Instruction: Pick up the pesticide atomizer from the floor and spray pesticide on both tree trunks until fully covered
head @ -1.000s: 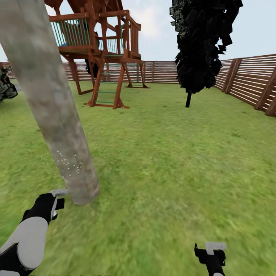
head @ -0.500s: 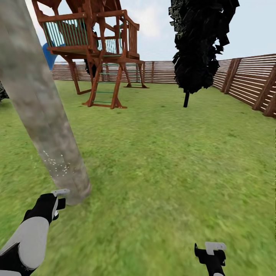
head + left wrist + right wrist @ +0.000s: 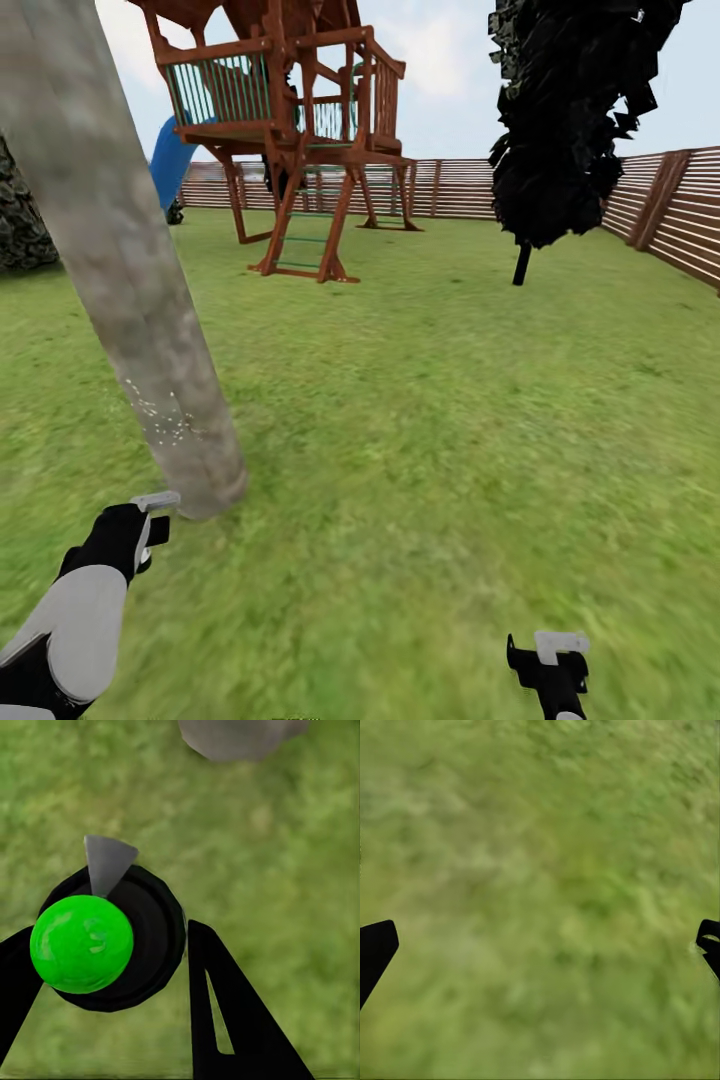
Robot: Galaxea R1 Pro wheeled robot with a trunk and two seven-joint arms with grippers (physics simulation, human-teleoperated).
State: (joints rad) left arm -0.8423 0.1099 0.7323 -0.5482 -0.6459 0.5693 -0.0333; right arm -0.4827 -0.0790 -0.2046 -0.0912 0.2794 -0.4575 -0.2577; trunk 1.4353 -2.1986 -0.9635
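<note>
Nearest, low at the right of the head view, the right hand [image 3: 548, 655] hangs over bare grass [image 3: 450, 450]; its wrist view shows the two fingertips [image 3: 376, 949] far apart with nothing but lawn between them.

At the left, the left hand [image 3: 140, 525] is clamped on the atomizer [image 3: 112, 937]. The wrist view looks down on the bottle's black round body and bright green cap, held between the dark fingers [image 3: 225, 1020], with a grey nozzle [image 3: 106, 862] jutting toward the trunk [image 3: 150, 330]. In the head view a pale part of the left gripper shows just beside the trunk's foot.

The atomizer looks like a rigid plastic bottle, probably light and smooth-sided, so it could twist or slip in a pinch grip. Judging by this, the body below the cap is the right place to hold it, with the nozzle kept clear and aimed outward, as it is now.

The trunk is a thick, leaning, mottled grey column, far wider than the hand. Pale specks dot its lower part; the bark higher up looks bare, so I judge the coverage to be partial.

Farther off stand a wooden playset [image 3: 290, 140] with a blue slide, a black column-shaped tree [image 3: 570, 120] and the slatted fence [image 3: 680, 210].
</note>
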